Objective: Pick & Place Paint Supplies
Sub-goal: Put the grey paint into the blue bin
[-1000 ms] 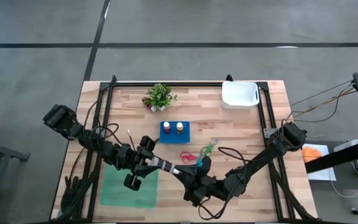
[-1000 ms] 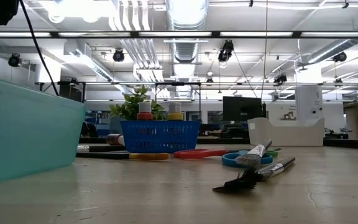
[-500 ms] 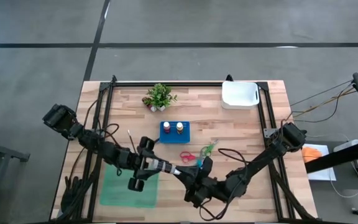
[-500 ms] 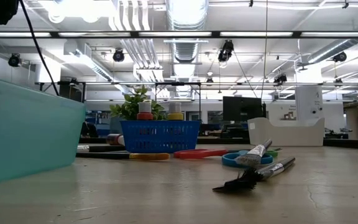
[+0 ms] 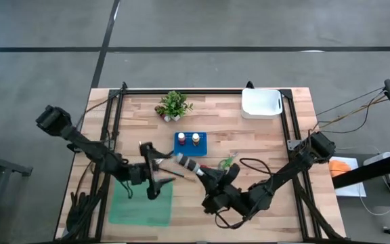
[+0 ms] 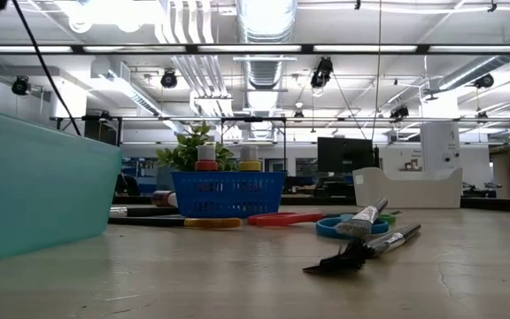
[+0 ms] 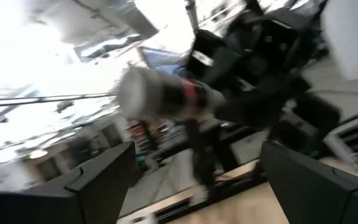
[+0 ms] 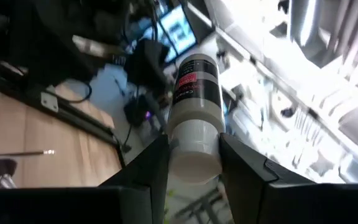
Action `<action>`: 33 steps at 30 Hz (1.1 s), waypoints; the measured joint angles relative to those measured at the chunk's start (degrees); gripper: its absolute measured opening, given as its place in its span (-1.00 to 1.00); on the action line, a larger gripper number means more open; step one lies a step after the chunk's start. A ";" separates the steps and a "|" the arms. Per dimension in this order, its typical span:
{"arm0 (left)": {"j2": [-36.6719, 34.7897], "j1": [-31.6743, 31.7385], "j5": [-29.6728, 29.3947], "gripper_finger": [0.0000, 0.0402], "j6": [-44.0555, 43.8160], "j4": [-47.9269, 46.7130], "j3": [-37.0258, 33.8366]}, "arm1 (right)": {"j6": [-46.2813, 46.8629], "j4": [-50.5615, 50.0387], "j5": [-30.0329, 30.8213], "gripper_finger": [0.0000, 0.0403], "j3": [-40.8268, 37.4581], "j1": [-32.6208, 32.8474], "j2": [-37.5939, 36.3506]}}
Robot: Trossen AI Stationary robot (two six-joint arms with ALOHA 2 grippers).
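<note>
A small paint bottle (image 8: pixel 194 87), white with a dark label and a red band, hangs over the table's middle (image 5: pixel 185 163), with my right gripper (image 8: pixel 193 158) shut on it. My left gripper (image 5: pixel 164 169) stands open just left of the bottle, its two fingers wide apart and touching nothing; in the left wrist view the bottle (image 7: pixel 160 99) floats ahead of them. A blue basket (image 5: pixel 190 143) behind holds a red and a yellow bottle. Red scissors (image 6: pixel 282 218), blue scissors (image 6: pixel 339 228) and two brushes (image 6: pixel 370 244) lie flat on the table. My right gripper pinches the bottle's white capped end (image 8: pixel 194 146) between its two fingers. The rest of the bottle sticks out beyond the fingertips, along the fingers, toward the table's left and far side. It is lifted clear of the table, lying slanted.
A teal bin (image 5: pixel 141 200) sits at the near left, under my left arm. A white bin (image 5: pixel 261 103) stands at the far right and a small potted plant (image 5: pixel 173 105) at the far middle. Green scissors (image 5: pixel 227 163) lie beside my right arm.
My left gripper has opened, let go of the bottle and turned. My right gripper has kept hold of the bottle and carried it a little toward the far edge.
</note>
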 joint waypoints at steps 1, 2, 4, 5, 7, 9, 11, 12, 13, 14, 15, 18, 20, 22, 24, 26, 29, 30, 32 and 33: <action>-1.88 -0.64 -1.73 0.78 1.30 -1.14 0.00 | 1.60 -1.25 0.90 -0.44 0.00 -0.35 -0.49; -3.94 -1.32 -2.99 0.78 2.33 -2.15 0.00 | 3.29 -2.56 1.69 -0.44 0.00 -0.74 -1.00; -7.83 -2.73 -3.70 0.78 3.18 -5.55 0.00 | 6.64 -5.37 3.18 -0.44 0.00 -1.73 -1.94; -9.70 -3.43 -3.62 0.78 3.16 -7.95 0.00 | 8.15 -6.70 3.96 -0.44 0.02 -2.42 -2.34; -12.95 -4.66 -3.44 0.78 2.75 -12.68 0.00 | 10.62 -8.92 4.96 -0.45 0.04 -3.75 -3.28; -15.33 -5.55 -3.52 0.78 1.71 -16.43 0.00 | 13.24 -11.32 5.98 -0.45 0.30 -5.19 -4.07; -16.62 -6.35 -3.51 0.78 1.39 -18.77 -0.02 | 15.98 -14.56 6.58 -0.45 0.57 -6.85 -4.84; -16.93 -6.59 -3.47 0.78 1.48 -19.21 -0.02 | 17.57 -16.80 6.68 -0.45 0.70 -7.72 -5.04; -17.13 -6.77 -3.42 0.78 1.74 -19.21 -0.02 | 19.49 -19.48 6.66 -0.45 1.08 -8.71 -5.10; -17.28 -6.85 -3.40 0.78 2.09 -19.19 -0.02 | 21.52 -22.68 6.38 -0.45 1.61 -9.80 -5.10; -17.33 -6.90 -3.42 0.78 2.50 -19.15 -0.02 | 23.82 -26.52 5.66 -0.45 2.23 -10.86 -5.10; -17.26 -6.90 -3.40 0.78 3.14 -19.17 -0.02 | 34.38 -41.07 0.66 -0.45 5.57 -14.06 -5.07; -17.29 -6.93 -3.24 0.78 3.14 -19.15 -0.02 | 43.48 -52.76 -4.65 -0.45 8.87 -16.15 -5.07; -17.27 -7.11 -3.23 0.78 3.14 -19.29 -0.02 | 51.04 -63.17 -10.09 -0.45 12.43 -18.02 -5.05; -17.29 -7.23 -3.25 0.78 3.16 -19.51 -0.02 | 55.56 -69.72 -14.47 -0.45 15.61 -19.74 -5.05; -17.29 -7.32 -3.23 0.78 3.19 -19.52 -0.02 | 58.39 -76.15 -17.43 -0.45 19.28 -21.10 -5.05; -17.29 -7.32 -3.25 0.78 3.63 -19.52 -0.02 | 66.46 -90.54 -27.09 -0.45 27.04 -23.41 -5.05; -17.31 -7.32 -3.30 0.78 3.89 -19.52 -0.02 | 69.62 -94.72 -31.73 -0.45 29.49 -24.40 -5.05; -17.63 -7.32 -3.39 0.78 4.57 -19.56 -0.02 | 73.98 -100.58 -39.63 -0.45 33.00 -26.33 -5.04; -17.94 -7.32 -3.40 0.78 4.86 -19.56 -0.02 | 75.17 -102.95 -41.28 -0.45 34.39 -27.07 -4.90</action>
